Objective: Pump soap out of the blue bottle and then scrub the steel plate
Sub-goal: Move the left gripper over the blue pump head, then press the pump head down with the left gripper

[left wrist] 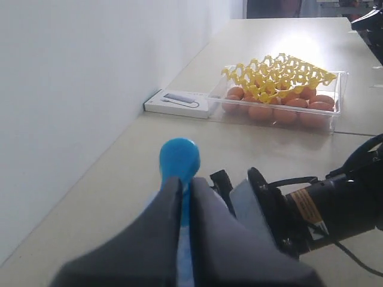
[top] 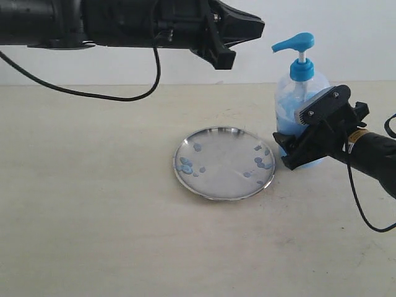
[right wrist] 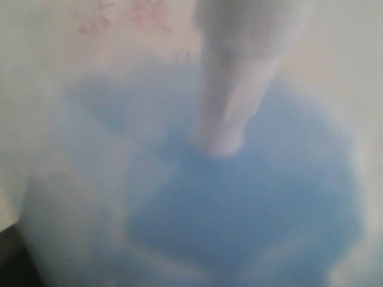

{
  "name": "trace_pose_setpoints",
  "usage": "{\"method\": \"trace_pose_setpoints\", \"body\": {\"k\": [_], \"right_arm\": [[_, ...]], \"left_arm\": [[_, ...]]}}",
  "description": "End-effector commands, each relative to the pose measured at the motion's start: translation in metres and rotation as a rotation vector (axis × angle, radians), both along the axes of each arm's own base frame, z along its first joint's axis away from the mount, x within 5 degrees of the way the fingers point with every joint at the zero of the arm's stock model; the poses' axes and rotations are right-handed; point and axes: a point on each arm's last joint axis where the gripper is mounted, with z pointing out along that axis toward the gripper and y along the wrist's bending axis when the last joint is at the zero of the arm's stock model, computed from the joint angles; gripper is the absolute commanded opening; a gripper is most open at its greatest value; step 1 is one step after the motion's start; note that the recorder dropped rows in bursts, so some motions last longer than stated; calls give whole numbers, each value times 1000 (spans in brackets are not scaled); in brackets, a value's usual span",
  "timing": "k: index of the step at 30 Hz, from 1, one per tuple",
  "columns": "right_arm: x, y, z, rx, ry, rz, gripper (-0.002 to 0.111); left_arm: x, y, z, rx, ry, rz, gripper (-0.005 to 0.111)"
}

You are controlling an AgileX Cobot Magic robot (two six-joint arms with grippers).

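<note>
**Desk:** Where did the blue bottle (top: 298,93) stand?

**Photographer:** Upright on the pale surface (top: 93,223), just beside the steel plate (top: 226,166), to the plate's right in the exterior view. Soap (top: 185,163) dotted the plate in small pale blobs, and more clung inside the bottle's clear wall.

**Desk:** And the right hand (top: 291,139)?

**Photographer:** Its fingers were spread wide to either side of the bottle's lower body and appeared pressed against it. The right wrist view was filled with blurred blue liquid and the white dip tube (right wrist: 230,101).

**Desk:** The left hand (top: 244,43)?

**Photographer:** It hung in the air above the surface, level with the blue pump head (top: 294,43) and apart from it. Its two fingers (left wrist: 149,251) were drawn almost together with a thin slit between them, and they gripped nothing. The pump head showed through that slit in the left wrist view.

**Desk:** Anything behind?

**Photographer:** A clear box (left wrist: 341,95) of brown eggs (left wrist: 286,115) under a yellow tray (left wrist: 278,75). A flat white box (left wrist: 178,103) lay against the wall (left wrist: 60,119).
</note>
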Motion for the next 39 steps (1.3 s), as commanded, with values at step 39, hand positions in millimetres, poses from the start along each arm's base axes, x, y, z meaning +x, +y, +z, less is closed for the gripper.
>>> {"method": "trace_pose_setpoints", "body": {"k": [39], "right_arm": [[-7, 0, -14, -43, 116, 27, 0]], "left_arm": [[31, -74, -45, 3, 82, 5, 4]]}}
